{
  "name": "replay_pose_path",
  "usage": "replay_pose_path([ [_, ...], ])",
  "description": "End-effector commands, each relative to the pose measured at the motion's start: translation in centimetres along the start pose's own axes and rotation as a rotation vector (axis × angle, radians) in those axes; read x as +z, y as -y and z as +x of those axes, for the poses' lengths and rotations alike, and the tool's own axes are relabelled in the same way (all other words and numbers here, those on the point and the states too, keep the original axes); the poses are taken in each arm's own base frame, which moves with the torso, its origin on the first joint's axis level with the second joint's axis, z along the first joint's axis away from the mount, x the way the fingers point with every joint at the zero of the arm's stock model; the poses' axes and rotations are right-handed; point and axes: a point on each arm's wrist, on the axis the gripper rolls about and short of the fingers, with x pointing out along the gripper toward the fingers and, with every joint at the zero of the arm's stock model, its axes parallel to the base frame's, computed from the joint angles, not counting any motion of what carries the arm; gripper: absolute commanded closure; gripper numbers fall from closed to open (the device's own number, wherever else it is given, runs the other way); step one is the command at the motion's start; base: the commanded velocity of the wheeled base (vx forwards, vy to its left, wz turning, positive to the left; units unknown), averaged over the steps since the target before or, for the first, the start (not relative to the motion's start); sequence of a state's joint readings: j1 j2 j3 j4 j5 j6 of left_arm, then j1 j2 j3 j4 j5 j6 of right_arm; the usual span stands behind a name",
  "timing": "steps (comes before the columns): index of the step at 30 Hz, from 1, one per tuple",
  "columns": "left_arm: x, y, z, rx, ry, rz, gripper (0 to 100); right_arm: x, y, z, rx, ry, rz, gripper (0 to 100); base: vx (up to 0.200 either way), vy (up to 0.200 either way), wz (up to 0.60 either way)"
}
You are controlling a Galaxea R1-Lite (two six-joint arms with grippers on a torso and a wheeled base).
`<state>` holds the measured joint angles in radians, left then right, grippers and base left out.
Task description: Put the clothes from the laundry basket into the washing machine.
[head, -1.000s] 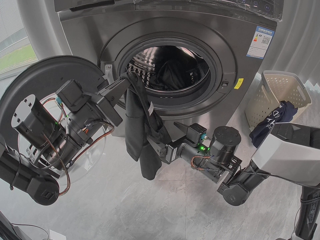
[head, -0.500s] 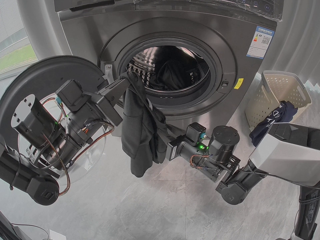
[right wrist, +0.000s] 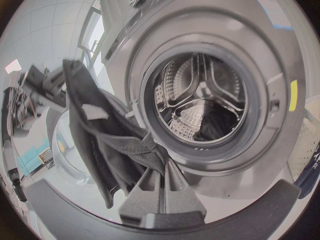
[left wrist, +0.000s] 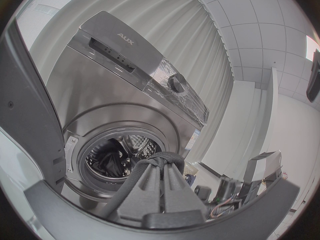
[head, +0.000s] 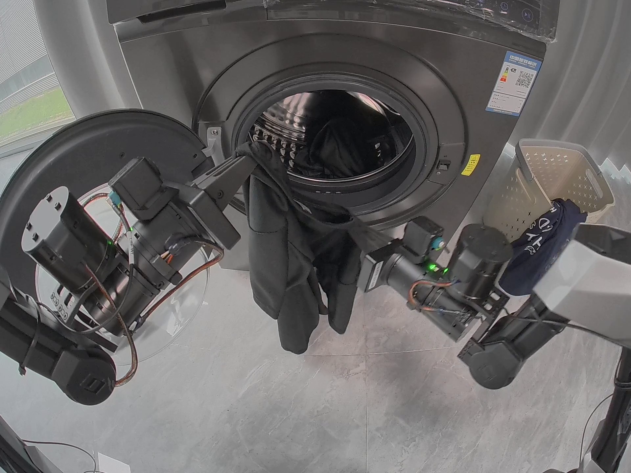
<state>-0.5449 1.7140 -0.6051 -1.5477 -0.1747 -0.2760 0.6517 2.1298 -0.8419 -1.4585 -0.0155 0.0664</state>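
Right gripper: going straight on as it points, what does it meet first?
Probably the lower rim of the grey washing machine's door opening; depth is unclear. The right gripper's dark grey garment would touch first.

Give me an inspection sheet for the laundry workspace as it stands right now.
Surface: grey tiled floor.
Job's things: washing machine with door open, dark clothes in drum; dark garment stretched between both grippers outside the opening; navy garment hanging over laundry basket rim.
Clutter: nothing seen.
Grippers: left gripper shut on dark garment near the opening; right gripper shut on another fold.
Cables: thin cable on floor.
Surroundings: curtain, window.
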Motion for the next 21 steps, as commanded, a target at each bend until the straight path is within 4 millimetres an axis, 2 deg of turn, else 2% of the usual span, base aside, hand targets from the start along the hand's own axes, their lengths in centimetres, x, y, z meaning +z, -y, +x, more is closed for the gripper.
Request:
replay_pose_path([
  [1, -0.3, 0.0, -0.2, 0.002, -0.013, -0.003, 100, 5.7, 1.9, -2.8, -0.064, 0.115, -0.002, 100, 0.0, 0.0, 0.0],
  [4, -0.5, 0.1, -0.3, 0.001, -0.023, -0.007, 100, 7.5, 2.2, -3.8, -0.092, 0.16, 0.013, 100, 0.0, 0.0, 0.0],
  [5, -0.5, 0.1, -0.3, 0.001, -0.023, -0.007, 100, 7.5, 2.2, -3.8, -0.092, 0.16, 0.013, 100, 0.0, 0.0, 0.0],
  [15, -0.5, 0.4, -1.1, 0.0, -0.04, 0.067, 100, 12.0, 1.6, -8.7, -0.109, 0.267, 0.046, 100, 0.0, 0.0, 0.0],
  [21, 0.0, 0.7, -0.6, -0.015, -0.01, 0.112, 100, 13.9, 1.4, -9.7, -0.109, 0.32, 0.042, 100, 0.0, 0.0, 0.0],
])
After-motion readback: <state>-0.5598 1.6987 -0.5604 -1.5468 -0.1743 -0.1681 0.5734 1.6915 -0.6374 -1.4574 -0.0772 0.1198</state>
